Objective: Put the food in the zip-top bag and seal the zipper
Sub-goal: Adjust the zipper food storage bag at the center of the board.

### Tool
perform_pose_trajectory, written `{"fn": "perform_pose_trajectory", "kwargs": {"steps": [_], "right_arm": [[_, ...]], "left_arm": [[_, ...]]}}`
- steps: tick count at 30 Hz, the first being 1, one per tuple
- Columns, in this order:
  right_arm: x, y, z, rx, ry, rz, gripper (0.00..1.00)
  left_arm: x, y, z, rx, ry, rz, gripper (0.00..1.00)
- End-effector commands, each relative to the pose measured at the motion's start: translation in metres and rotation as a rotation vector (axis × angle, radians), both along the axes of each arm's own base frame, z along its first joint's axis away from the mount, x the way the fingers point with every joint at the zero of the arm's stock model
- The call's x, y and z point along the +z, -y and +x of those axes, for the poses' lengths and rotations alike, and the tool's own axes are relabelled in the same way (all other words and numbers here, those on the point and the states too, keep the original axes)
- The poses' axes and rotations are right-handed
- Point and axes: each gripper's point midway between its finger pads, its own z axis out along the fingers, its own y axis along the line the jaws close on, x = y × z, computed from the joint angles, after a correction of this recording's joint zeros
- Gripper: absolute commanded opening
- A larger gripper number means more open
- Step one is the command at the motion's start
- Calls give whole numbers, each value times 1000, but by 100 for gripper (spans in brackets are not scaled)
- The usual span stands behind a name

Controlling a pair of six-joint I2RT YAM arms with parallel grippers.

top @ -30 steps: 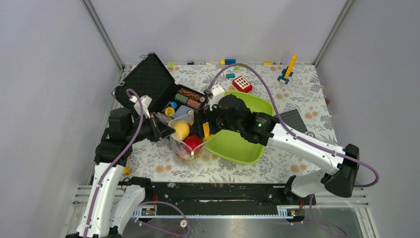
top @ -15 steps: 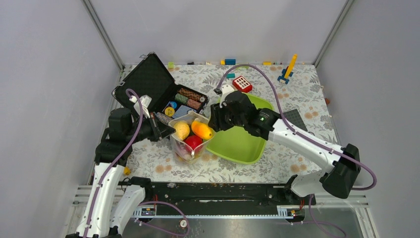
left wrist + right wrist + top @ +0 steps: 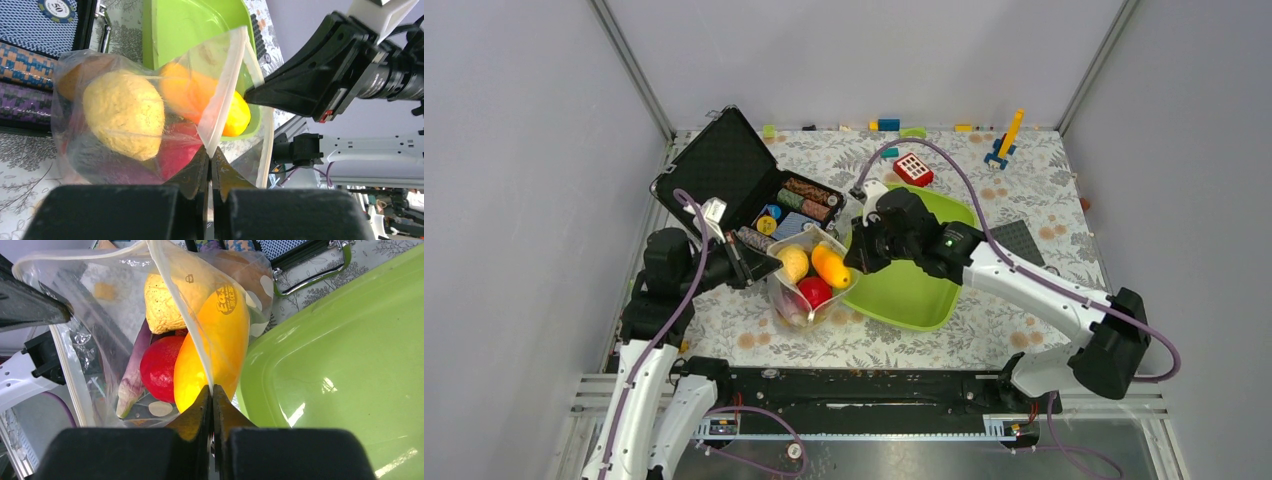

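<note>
Floral-cloth tabletop [image 3: 1044,200]. Found zip-top bag [image 3: 789,305] just beside green tray [image 3: 350,365], stuffed with food [image 3: 125,110]. Noted left gripper [image 3: 210,165] and right gripper [image 3: 211,400] each clamped on opposite mouth edges. Judged film limp, slippery; favoured gripping stiffer zipper [image 3: 230,85].

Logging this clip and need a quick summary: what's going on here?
Both hands are shut on the rim of the zip-top bag: the left hand on the side away from the lime-green tray, the right hand on the tray side. The bag stands open between them, with a yellowish ball, red apple and eggplant inside. The mango lies at the mouth, all of it inside the rim. The zipper is not yet sealed.
</note>
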Motion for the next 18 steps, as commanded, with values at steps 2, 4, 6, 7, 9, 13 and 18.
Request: {"fn": "perform_pose_trajectory", "kwargs": {"steps": [2,4,6,7,9,13,18], "right_arm": [[19,22,-8,-41,58,46,0],[17,36,-5,-93,79,19,0],[16,52,-1,-161,100,-23,0],[15,61,2,-193,108,-44,0],[18,75,3,-237,124,-65,0],[25,88,-1,-268,138,-47,0],[31,92,-5,-278,140,-25,0]], "left_arm": [[34,18,8,-48,129,-120,0],[38,26,10,-63,140,-131,0],[39,36,13,-73,145,-126,0],[39,45,11,-98,142,-128,0],[38,60,13,-132,136,-135,0],[38,91,18,-212,131,-142,0],[41,123,22,-324,139,-155,0]]}}
